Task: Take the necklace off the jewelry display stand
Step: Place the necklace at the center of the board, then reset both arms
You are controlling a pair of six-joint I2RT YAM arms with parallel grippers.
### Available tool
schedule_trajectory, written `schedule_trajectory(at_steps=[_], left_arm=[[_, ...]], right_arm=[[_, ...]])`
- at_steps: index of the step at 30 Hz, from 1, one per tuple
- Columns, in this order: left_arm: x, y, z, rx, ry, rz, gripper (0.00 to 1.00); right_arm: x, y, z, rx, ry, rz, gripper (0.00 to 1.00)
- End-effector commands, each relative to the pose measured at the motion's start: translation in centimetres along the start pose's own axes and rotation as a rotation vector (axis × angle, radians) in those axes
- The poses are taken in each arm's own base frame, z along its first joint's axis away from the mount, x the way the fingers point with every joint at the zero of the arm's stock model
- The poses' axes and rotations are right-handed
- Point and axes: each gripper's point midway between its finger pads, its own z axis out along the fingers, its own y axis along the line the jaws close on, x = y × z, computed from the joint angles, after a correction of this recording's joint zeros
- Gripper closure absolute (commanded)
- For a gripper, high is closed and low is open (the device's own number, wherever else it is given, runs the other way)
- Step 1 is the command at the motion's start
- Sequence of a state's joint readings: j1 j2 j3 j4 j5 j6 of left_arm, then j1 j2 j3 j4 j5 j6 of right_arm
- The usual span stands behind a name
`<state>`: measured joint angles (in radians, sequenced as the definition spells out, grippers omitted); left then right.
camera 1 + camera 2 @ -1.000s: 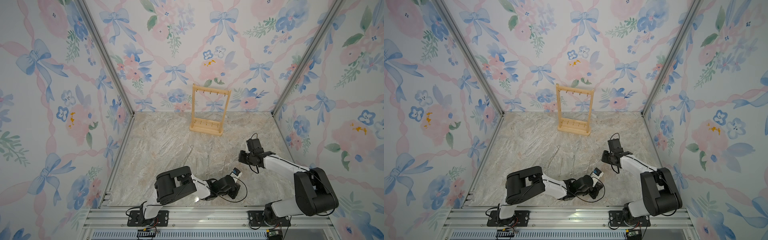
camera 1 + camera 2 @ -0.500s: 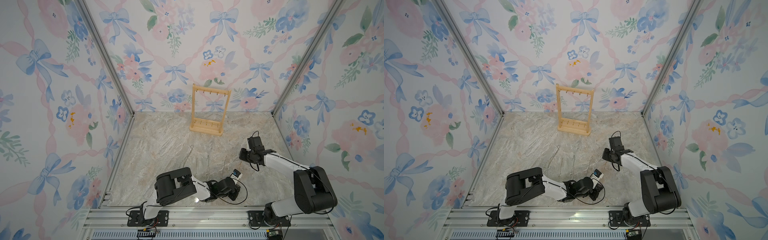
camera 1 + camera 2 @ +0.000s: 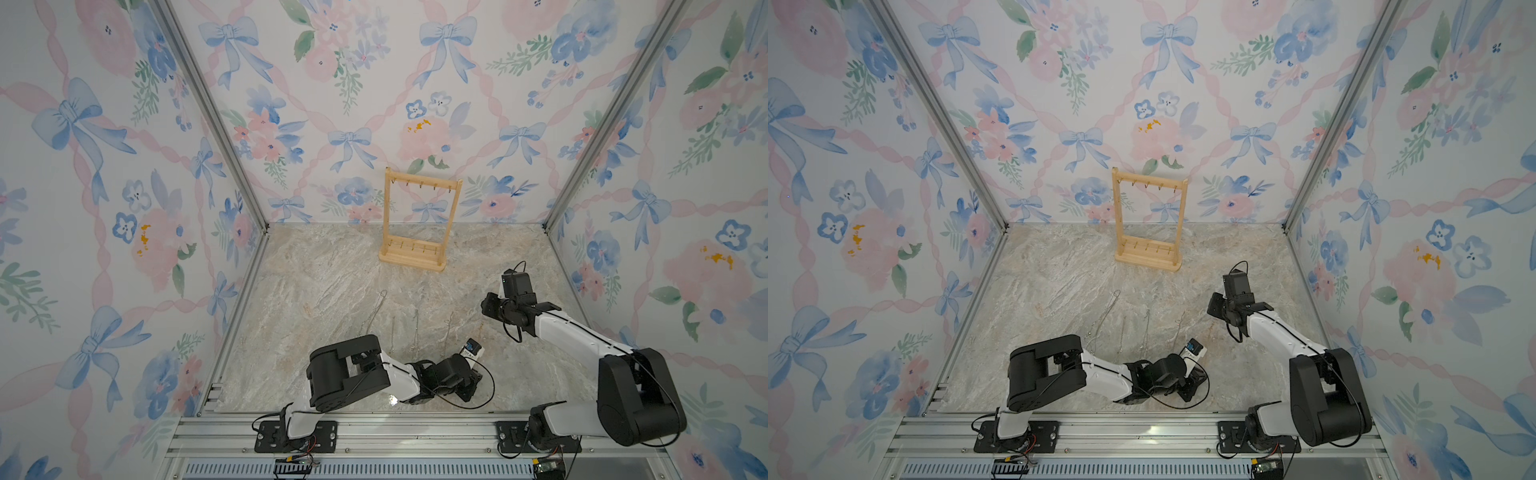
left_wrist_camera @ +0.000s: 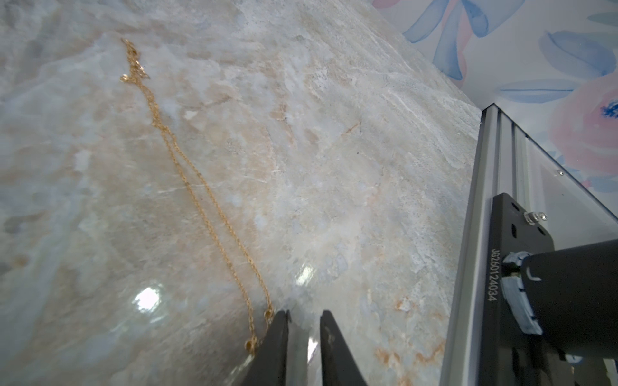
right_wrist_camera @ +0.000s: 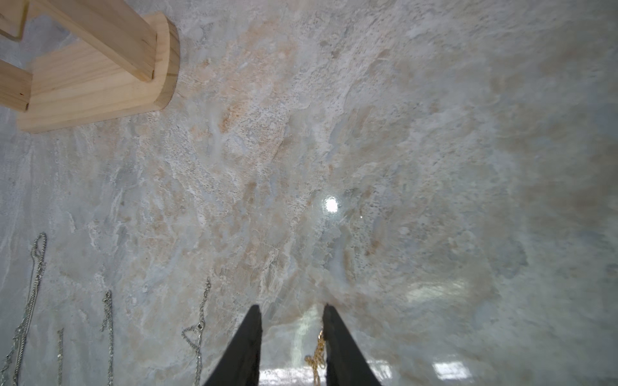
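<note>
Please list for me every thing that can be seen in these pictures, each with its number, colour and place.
jewelry display stand: one, light wood, upright at the back of the table, hooks bare.
silver necklaces: four as far as I can tell, silver, flat on the table in a row before the stand.
gold necklace: one, gold, stretched flat on the table between the two grippers.
table: one, grey-beige marble pattern.
walls: three, floral paper with blue bows, around the table.
left gripper: one, black, jaws apart, beside one end of the gold necklace.
right gripper: one, black, jaws apart, over its other end.
</note>
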<state>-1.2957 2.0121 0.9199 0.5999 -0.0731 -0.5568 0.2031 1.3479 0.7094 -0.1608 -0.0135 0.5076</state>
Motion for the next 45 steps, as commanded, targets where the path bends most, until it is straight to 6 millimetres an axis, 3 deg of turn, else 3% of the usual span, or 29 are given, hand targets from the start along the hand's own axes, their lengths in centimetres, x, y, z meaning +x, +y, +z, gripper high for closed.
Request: schedule_trajectory(at_steps=[1,10,15,19,24,31,34,36,45], left_arm=[[-1.7,0.2,-1.0,-0.018,-0.015,0.022,0.77],[-5.7,-1.6,-3.1,0.002,-0.084,0.064,0.7],[-9.2,-2.4,-5.9,-0.002,-0.174,0.098,0.63],[-12.3,-2.0,-9.1,-0.05,-0.263,0.128,0.54],[-16.2,0.5,-14.4,-0.167,-0.392,0.142,0.35],[-19.9,5.0,-21.8,-0.348,-0.549,0.116,0.02],[-20.8,7.2,-24.9,-0.432,-0.608,0.098,0.02],[-21.2,8.7,-26.9,-0.476,-0.648,0.072,0.02],[-22.7,12.8,-34.2,-0.607,-0.786,0.053,0.02]], right_arm=[[-1.2,0.0,-1.4,-0.025,-0.088,0.01,0.64],[-3.2,-0.5,-6.5,-0.075,-0.338,0.022,0.55],[-3.9,-1.9,-9.7,-0.057,-0.492,0.042,0.5],[-4.2,-3.1,-12.0,-0.041,-0.605,0.068,0.44],[-4.3,-4.5,-14.5,-0.019,-0.719,0.106,0.39],[-4.2,-5.4,-16.8,-0.011,-0.81,0.136,0.29],[-4.1,-5.9,-17.4,0.0,-0.835,0.147,0.26],[-4.1,-5.9,-17.9,-0.003,-0.851,0.148,0.01],[-5.3,-5.2,-17.8,0.029,-0.811,0.102,0.01]])
